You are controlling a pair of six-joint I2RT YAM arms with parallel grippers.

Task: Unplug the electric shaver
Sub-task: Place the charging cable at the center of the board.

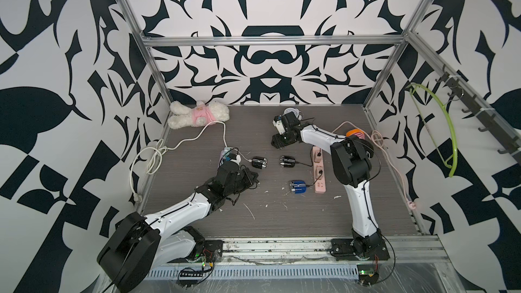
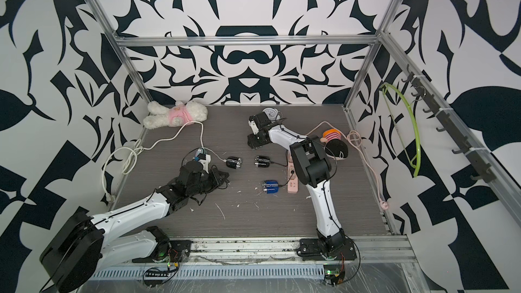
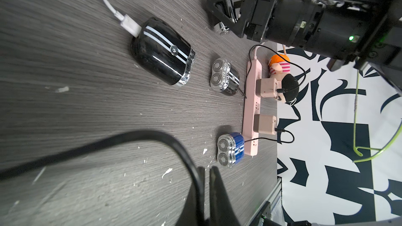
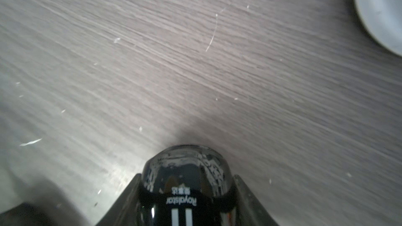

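The right end effector sits at the far middle of the table. Its jaws are partly apart and clamped on the sides of a black electric shaver (the rounded tail end facing the wrist camera carries no plug). The left end effector is low at the near left of the table, closed almost fully. It pinches a loose black cable whose free end pokes out just past its tip. Between the arms lie a second black shaver on a white lead, a third black shaver and a blue shaver. The last two are wired through adapters to the pink power strip on the right.
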